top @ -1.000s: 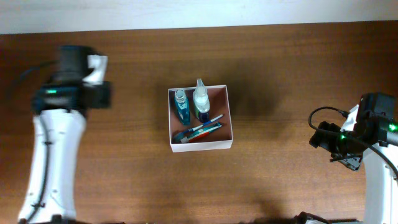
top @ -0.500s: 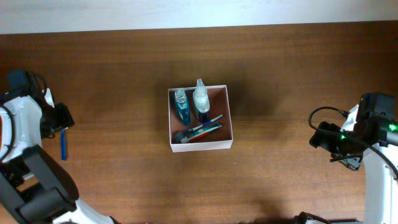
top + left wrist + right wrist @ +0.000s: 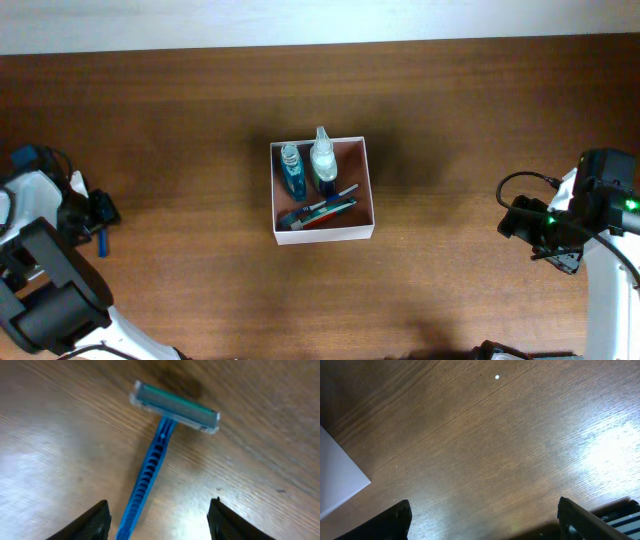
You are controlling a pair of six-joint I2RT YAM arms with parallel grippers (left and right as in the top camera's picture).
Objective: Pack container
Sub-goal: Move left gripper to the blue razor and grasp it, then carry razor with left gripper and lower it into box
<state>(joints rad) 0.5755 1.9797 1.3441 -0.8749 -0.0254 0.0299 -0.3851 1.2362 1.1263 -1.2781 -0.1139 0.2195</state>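
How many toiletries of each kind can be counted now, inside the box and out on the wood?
Bottles: 2, a blue bottle and a spray bottle, upright in the container
Razors: 1, a blue razor outside it, between the open left pincer fingers
Unclear kind: at least 2 slim items overlapping at the container's front
Total: at least 5

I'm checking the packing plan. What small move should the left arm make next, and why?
Probably lower the left gripper and close on the razor handle: the razor lies flat on the table between its open fingers, not yet in the container.
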